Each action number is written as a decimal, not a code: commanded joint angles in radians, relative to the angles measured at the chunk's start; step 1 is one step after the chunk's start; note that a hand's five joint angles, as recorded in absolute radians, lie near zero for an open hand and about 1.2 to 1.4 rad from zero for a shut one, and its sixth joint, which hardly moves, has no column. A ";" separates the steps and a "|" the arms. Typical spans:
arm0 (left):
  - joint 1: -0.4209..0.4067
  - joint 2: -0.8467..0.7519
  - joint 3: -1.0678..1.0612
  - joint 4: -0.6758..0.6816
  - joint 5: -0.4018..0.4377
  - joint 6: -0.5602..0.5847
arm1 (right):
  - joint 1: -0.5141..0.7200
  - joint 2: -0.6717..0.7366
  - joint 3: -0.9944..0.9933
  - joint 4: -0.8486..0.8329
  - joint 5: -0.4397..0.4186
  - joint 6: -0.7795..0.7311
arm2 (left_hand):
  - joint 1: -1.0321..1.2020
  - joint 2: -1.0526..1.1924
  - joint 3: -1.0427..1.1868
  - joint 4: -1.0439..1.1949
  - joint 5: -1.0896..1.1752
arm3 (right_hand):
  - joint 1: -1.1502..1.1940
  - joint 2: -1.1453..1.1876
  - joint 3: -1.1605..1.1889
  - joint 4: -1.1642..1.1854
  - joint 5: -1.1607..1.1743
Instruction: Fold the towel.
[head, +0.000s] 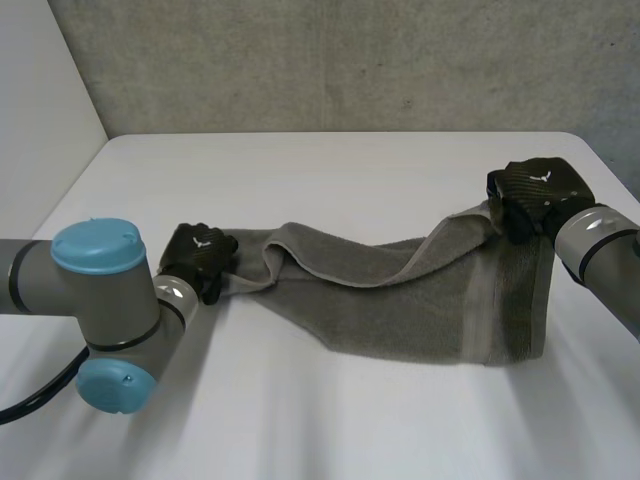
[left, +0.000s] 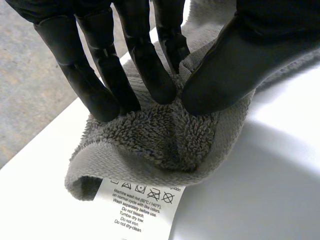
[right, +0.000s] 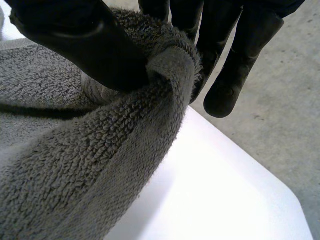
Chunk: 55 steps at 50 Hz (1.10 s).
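Observation:
A grey towel (head: 420, 305) lies stretched across the white table (head: 320, 180), rumpled along its far edge. My left hand (head: 197, 255) is at the towel's left end. In the left wrist view its fingers (left: 145, 70) and thumb pinch a bunched corner of the towel (left: 160, 140), with a white care label (left: 140, 207) hanging below. My right hand (head: 535, 195) is at the towel's far right corner, lifted a little off the table. In the right wrist view its thumb (right: 85, 45) and fingers clamp a rolled edge of the towel (right: 100, 160).
A concrete wall (head: 330, 60) stands behind the table's far edge. Bare table lies in front of the towel and behind it. The table's right edge (right: 280, 200) runs close to my right hand, with grey floor (right: 280, 100) beyond.

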 joint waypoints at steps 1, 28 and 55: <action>0.051 0.188 0.011 -0.006 -0.005 -0.009 | -0.003 -0.119 -0.040 0.024 0.005 0.002 | -0.048 -0.120 -0.143 -0.121 -0.256 | 0.064 0.102 0.056 0.053 0.062; 0.103 0.263 0.085 -0.226 -0.005 -0.126 | -0.138 -0.063 -0.313 0.654 -0.186 -0.186 | -0.048 -0.120 -0.143 -0.121 -0.256 | 0.064 0.102 0.056 0.053 0.062; 0.034 0.229 0.584 0.142 -0.010 -0.278 | 0.048 0.064 -0.483 -0.467 0.058 -0.073 | -0.048 -0.120 -0.143 -0.121 -0.256 | 0.064 0.102 0.056 0.053 0.062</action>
